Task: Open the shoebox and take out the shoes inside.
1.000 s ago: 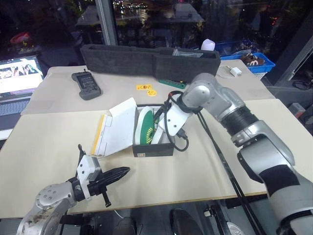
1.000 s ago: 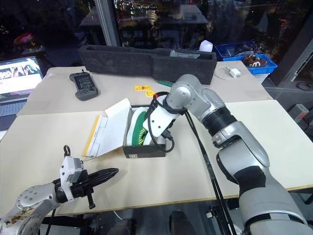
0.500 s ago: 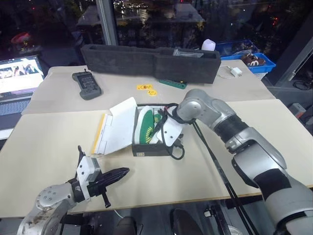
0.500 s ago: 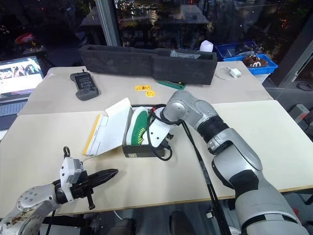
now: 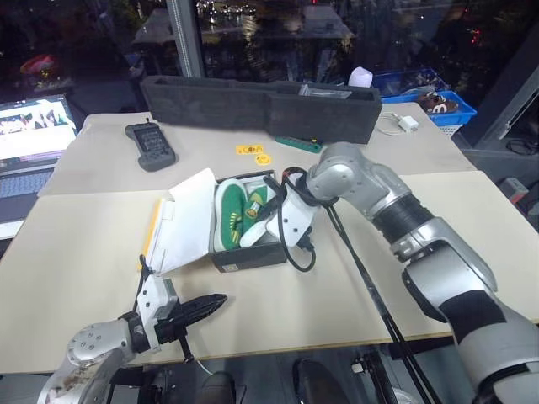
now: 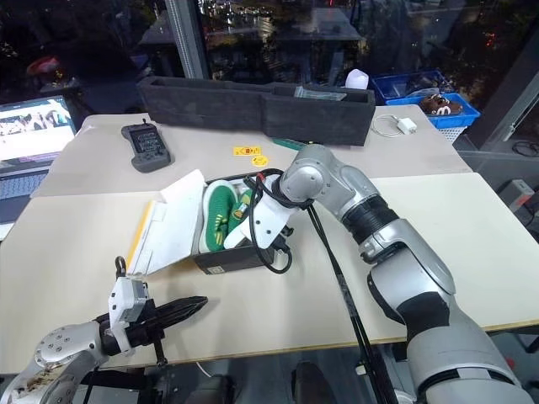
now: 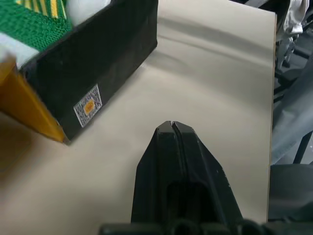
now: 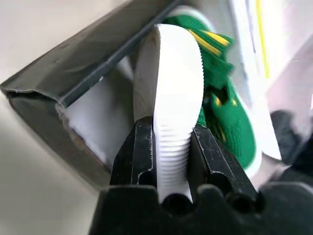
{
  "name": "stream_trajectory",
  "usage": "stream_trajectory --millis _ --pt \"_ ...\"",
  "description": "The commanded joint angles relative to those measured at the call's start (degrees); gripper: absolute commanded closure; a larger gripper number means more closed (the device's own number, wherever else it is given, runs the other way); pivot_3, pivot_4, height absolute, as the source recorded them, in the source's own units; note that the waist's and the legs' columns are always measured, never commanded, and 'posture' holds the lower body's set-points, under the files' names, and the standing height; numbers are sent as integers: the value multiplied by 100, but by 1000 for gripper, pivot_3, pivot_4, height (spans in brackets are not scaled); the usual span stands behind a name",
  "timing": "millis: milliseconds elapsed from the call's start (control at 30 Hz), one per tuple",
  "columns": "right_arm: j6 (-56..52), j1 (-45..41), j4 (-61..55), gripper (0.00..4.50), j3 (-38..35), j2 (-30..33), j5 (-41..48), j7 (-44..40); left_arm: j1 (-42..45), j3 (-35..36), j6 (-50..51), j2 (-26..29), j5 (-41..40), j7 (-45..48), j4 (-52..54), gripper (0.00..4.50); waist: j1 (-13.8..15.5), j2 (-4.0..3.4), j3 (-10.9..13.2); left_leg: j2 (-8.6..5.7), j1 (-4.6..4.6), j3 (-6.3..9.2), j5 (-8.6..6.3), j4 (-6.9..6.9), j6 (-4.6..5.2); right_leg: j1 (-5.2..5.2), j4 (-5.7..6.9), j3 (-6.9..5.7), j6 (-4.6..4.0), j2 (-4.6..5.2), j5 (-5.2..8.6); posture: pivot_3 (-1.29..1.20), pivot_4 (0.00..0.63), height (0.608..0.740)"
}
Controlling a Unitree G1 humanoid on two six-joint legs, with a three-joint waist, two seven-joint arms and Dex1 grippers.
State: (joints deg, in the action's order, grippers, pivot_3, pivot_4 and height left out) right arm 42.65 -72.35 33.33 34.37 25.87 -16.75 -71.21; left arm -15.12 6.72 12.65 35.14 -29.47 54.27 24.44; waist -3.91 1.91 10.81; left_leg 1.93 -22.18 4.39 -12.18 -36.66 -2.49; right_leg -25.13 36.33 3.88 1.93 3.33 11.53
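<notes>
Now the shoebox [image 5: 248, 244] sits skewed on the bench [image 5: 84, 244], shifted toward the robot's left from its place a second ago, its white-lined lid [image 5: 181, 220] still flung open on that side. The right pincer [image 8: 168, 152], which was spread above the box a second ago, has clamped its two black fingers on the white ribbed sole of one of the shoes [image 8: 171, 107], holding it on edge, partly raised against the box's dark wall. The second green shoe [image 5: 229, 217] lies inside the box, its yellow-striped upper facing up. The left pincer [image 7: 172, 128] has not moved: it hovers low over the bench near the box's front corner, its black fingers pressed together on nothing.

From the head views the right fingertips are hidden behind the white wrist housing and a loop of black cable, so the grip reads clearly in the right wrist view alone. In the left wrist view the box is cut off, showing one dark side with a small label and a slice of yellow lid.
</notes>
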Motion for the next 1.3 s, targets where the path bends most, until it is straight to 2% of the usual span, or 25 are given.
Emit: stream_trajectory --millis 33,233,367,567,900,1167,1300 --pt "108 -7 -364 4041 -334 219 337 -42 78 -48 -94 -18 -6 35 34 4500 13 0 0 0 0 0 0 0 0 0 0 0 1 0 0 0 150 720" --pt "-552 115 -99 4041 -612 207 929 -268 190 -99 -22 2 -25 12 59 4500 -16 0 0 0 0 0 0 0 0 -1 0 0 -4 0 -2 0 150 720" --pt "-1580 288 -26 4041 -1073 0 1756 -523 263 -101 56 36 -51 0 87 4500 -11 0 0 0 2 0 0 0 0 0 3 0 -9 0 -5 0 150 720" --pt "-2210 444 -141 4041 -1426 -156 2085 -484 335 -104 139 38 -54 -23 109 4500 -10 0 0 0 1 0 0 0 0 -1 4 0 -9 -1 -5 0 150 720" --pt "-3325 511 -161 4041 -2285 -266 2491 138 404 -100 151 48 -49 20 40 4500 -6 -1 1 0 -1 0 0 0 0 -2 5 0 -8 -1 -4 0 150 720" --pt "-4433 24 56 4041 -3422 -423 3090 1425 481 -161 123 33 -15 61 -43 4500 -8 -4 2 -1 -4 0 0 0 0 -4 6 0 -8 -1 -4 0 150 720" --pt "-4834 153 -248 4041 -3621 -381 3217 1600 529 -177 85 28 6 81 -121 4500 -9 -4 2 0 -5 0 0 0 0 -3 2 0 -8 -1 -3 0 150 720"
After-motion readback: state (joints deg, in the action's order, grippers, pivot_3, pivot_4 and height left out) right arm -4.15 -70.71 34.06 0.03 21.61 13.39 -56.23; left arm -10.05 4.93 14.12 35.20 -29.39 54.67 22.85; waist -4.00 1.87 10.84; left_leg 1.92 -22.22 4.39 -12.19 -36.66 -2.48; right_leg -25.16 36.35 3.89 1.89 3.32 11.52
